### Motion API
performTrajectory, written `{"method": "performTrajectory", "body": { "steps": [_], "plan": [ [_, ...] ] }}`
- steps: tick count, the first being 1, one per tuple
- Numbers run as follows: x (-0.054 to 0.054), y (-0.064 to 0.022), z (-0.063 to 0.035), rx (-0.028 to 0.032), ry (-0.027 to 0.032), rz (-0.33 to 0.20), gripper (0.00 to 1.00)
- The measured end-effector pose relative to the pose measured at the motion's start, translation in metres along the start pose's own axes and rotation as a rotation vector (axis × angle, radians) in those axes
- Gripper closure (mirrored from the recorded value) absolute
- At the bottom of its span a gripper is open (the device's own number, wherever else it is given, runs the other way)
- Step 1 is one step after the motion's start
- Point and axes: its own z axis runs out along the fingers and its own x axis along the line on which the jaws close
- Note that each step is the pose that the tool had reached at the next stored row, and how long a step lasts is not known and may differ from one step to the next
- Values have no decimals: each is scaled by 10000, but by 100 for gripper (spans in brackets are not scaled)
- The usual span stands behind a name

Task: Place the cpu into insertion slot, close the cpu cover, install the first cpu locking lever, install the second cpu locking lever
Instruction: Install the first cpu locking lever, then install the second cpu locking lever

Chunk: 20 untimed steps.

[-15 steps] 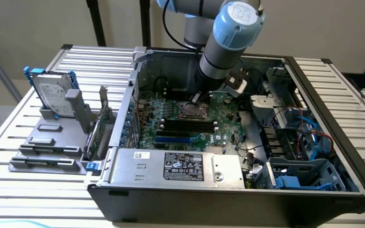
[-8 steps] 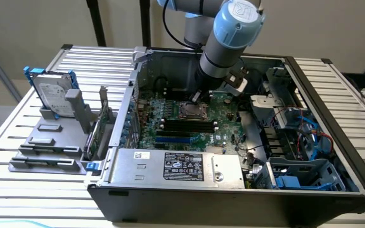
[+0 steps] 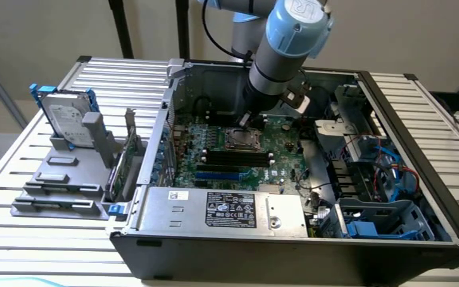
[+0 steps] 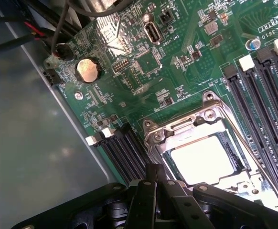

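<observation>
- The cpu [image 4: 205, 157] is a flat, pale silvery square with a glossy sheen, lying seated in the insertion slot [image 3: 241, 139] on the green motherboard [image 4: 144, 71], just beside the long black memory slots [image 4: 265, 95].
- The cpu cover [image 4: 196, 125] is a thin silvery metal frame lying flat around the chip, the chip's face showing through its cut-out.
- The tool [image 4: 154, 179] has its dark fingers pressed together, empty, poised right at the socket's edge.
- The open computer case [image 3: 421, 179] sits on a ribbed metal counter [image 3: 14, 179].
</observation>
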Motion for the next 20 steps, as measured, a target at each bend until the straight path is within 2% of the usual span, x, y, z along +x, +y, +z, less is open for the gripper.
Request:
{"method": "performTrajectory", "body": {
  "steps": [18, 20],
  "plan": [
    [-1, -1, 0, 3, 5, -1, 89],
    [-29, 11, -32, 13, 11, 1, 89]
  ]
}}
